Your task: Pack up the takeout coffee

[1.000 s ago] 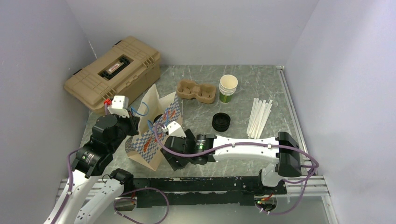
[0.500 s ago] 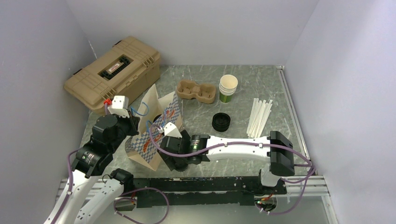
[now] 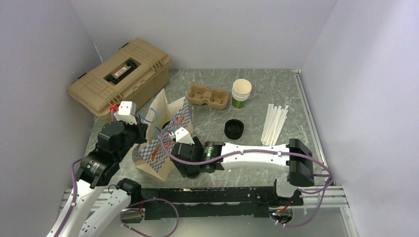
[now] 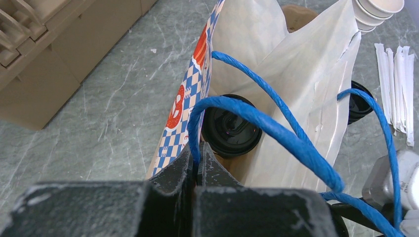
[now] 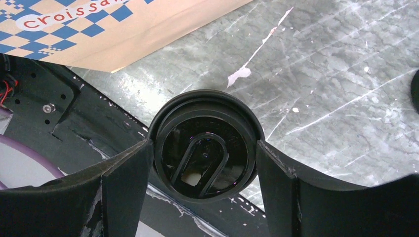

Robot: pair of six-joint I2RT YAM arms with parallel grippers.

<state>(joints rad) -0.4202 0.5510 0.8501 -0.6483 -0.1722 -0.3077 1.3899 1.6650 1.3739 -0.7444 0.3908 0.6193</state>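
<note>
Grey-green marble table (image 3: 257,79) fills the middle of the top view. Tan toolbox (image 3: 121,74) sits upper left, lid shut.

Paper bag (image 3: 160,148) with blue-check print stands left of centre, mouth open, just right of the left arm. Black base rail (image 3: 222,197) runs along the bottom of the frame.

Right arm reaches from lower right across to centre-bottom, ending just beside the bag's lower right corner.

Left gripper (image 4: 195,163): fingers pressed together, pinching the bag's blue handle (image 4: 257,123) at bottom centre of the left wrist view.

Right gripper (image 5: 203,150): fingers spread wide, one on each side of the takeout coffee (image 5: 205,158), both looking to touch the lid rim. How firm the grip is, can't tell.

That takeout coffee is centre-bottom of the right wrist view, seen lid-up, at the table's near edge over the rail. It is apart from the bag corner at upper left. In the top view it is hidden under the gripper.

White straws (image 3: 274,123) lie in a loose bunch, right of centre. Brown cup carrier (image 3: 207,97) is upper centre, with the lidless cup stack (image 3: 241,94) just beside it on the right. Black lid stack (image 3: 233,129) is below those, centre.

Bagged coffee (image 4: 230,131): another black-lidded cup, upright inside the bag, centre of the left wrist view.
</note>
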